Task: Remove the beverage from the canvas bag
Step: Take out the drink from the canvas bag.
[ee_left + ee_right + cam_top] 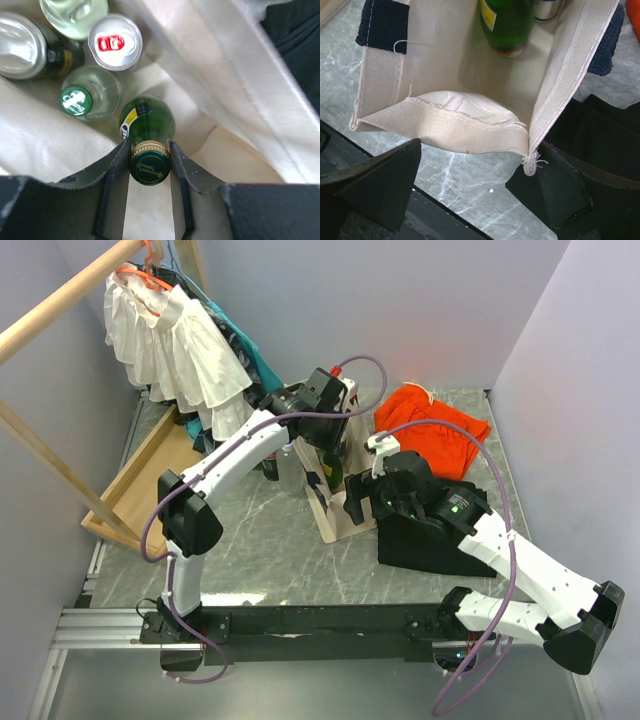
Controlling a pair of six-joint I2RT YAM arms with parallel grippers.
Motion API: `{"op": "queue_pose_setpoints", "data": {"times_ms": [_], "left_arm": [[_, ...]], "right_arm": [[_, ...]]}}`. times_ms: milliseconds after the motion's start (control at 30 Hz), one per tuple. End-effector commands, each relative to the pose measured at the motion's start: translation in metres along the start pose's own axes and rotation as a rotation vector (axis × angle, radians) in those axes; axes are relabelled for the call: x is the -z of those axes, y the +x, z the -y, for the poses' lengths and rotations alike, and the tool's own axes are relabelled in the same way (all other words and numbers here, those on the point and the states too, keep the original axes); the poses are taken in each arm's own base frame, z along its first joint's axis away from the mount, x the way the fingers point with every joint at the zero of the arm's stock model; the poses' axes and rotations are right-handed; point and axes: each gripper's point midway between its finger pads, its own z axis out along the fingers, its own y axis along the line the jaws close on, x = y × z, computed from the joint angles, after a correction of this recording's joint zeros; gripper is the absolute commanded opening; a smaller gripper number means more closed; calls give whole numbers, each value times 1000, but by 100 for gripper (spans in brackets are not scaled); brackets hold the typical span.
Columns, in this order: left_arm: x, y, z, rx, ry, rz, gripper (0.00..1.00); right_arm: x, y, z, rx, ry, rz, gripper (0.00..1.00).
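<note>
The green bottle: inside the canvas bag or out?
Inside: the canvas bag surrounds the green bottle; left gripper shut on its neck.

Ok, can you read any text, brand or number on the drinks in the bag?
Nothing reads cleanly.
Green cap on clear bottle: white lettering, too blurred.
Green bottle, yellow neck label: print too small.
Its dark cap, in the left gripper: embossed mark, illegible.
Can top: red tab, white lettering.

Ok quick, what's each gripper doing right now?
Left gripper: closed on the green bottle, at its neck.
Right gripper: open, holding nothing.
</note>
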Motion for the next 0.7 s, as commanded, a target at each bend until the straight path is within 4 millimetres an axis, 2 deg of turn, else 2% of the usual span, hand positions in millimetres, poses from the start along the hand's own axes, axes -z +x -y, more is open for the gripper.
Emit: {"op": "queue_pose_setpoints", "data": {"times_ms": [0,667], "left_arm": [[42,-54,18,-27,75,189,1],[90,-67,19,-72,81,248,1]], "right_arm": [[-2,14,0,-12,8,-41,100],[-1,9,2,-19,22,-32,100]]}}
